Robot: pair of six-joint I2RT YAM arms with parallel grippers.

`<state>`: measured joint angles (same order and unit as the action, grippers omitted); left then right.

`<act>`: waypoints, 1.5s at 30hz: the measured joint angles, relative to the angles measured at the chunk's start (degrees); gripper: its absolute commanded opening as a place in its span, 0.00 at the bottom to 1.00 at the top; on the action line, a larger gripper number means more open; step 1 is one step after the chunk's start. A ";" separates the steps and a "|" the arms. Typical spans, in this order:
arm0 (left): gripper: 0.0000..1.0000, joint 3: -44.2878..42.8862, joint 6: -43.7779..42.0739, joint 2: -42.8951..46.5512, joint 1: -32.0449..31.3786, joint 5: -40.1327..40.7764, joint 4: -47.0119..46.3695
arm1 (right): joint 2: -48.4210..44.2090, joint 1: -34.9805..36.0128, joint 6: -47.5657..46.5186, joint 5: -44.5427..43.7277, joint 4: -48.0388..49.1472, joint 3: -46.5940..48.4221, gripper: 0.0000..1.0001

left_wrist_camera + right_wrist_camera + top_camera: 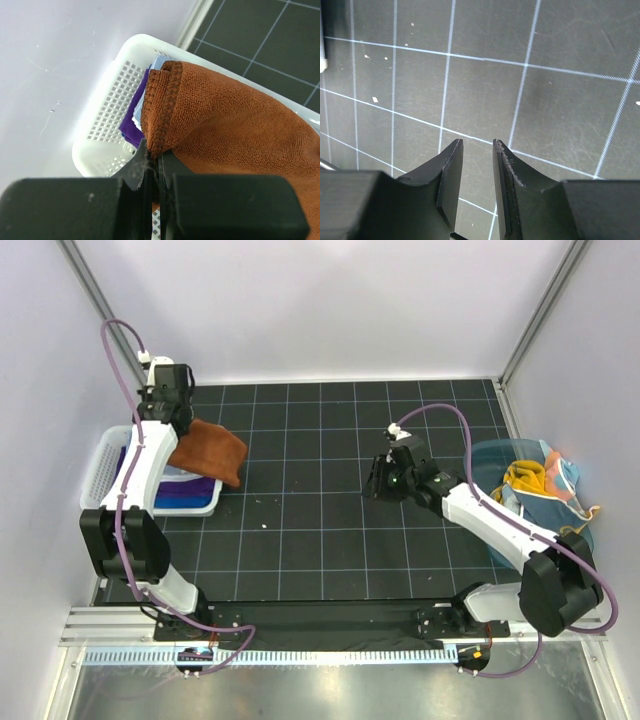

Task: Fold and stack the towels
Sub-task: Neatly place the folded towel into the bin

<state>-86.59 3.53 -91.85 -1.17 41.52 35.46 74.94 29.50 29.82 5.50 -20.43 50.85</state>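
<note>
Rust towel (225, 125) hem pinched in left jaws — overhanging basket (107, 115) rim.

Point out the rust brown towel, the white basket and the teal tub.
rust brown towel (235, 125): left wrist view, middle of the cloth.
white basket (107, 112): left wrist view, slatted side wall.
teal tub (490, 462): top external view, bare left inner wall.

Both my arms alike: left arm (138, 465) and right arm (490, 515) have white moulded links and bulky black joint housings. Thin purple cable (112, 360) runs along each, ending in white plug (148, 358) at wrist. My left hand (152, 160): matt black plastic, blocky fingers, chipped, scuffed tips. My right hand (477, 147): same black, wedge-shaped fingers, pale wear along inner edge.
</note>
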 measured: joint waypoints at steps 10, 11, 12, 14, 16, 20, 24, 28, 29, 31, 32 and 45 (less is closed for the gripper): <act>0.00 0.26 -1.25 -0.02 3.13 -0.04 -3.23 | 2.60 2.25 -0.20 0.04 -0.11 2.40 0.36; 0.00 0.26 -1.25 -0.02 3.52 -0.07 -3.37 | 2.71 2.36 -0.24 0.04 -0.24 2.40 0.36; 0.00 0.26 -1.22 -0.02 4.02 -0.17 -3.54 | 2.82 2.47 -0.33 0.04 -0.39 2.40 0.35; 0.00 0.26 -1.22 -0.02 4.85 -0.28 -3.74 | 2.82 2.64 -0.50 0.04 -0.79 2.49 0.35; 0.00 0.26 -1.22 -0.02 5.53 -0.52 -3.98 | 2.82 2.71 -0.66 0.00 -1.03 2.71 0.35; 0.00 0.26 -1.20 -0.15 6.21 -0.72 -4.13 | 2.82 2.93 -1.03 -0.20 -1.57 3.56 0.35; 0.00 0.26 -1.11 -0.57 6.67 -1.11 -4.44 | 2.82 3.32 -1.25 -0.28 -1.95 4.11 0.35; 0.00 0.02 -0.83 -1.16 7.65 -1.70 -4.37 | 2.82 3.52 -1.25 -0.42 -1.99 4.13 0.35; 0.00 -0.24 -0.74 -1.42 7.93 -1.81 -4.33 | 2.82 3.56 -1.27 -0.42 -1.99 4.13 0.35; 0.00 -0.76 -0.55 -1.86 8.37 -2.08 -4.35 | 2.82 3.67 -1.27 -0.44 -2.01 4.13 0.35; 0.00 -1.07 -0.46 -2.05 8.57 -2.23 -4.33 | 2.82 3.76 -1.31 -0.46 -2.03 4.13 0.34; 0.01 -2.47 4.13 -5.11 11.87 -4.50 -3.04 | 2.82 3.85 -1.70 -0.68 -2.10 4.13 0.34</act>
<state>-89.06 7.66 -96.97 10.70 37.01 32.42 77.76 33.34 28.12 4.82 -22.52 54.98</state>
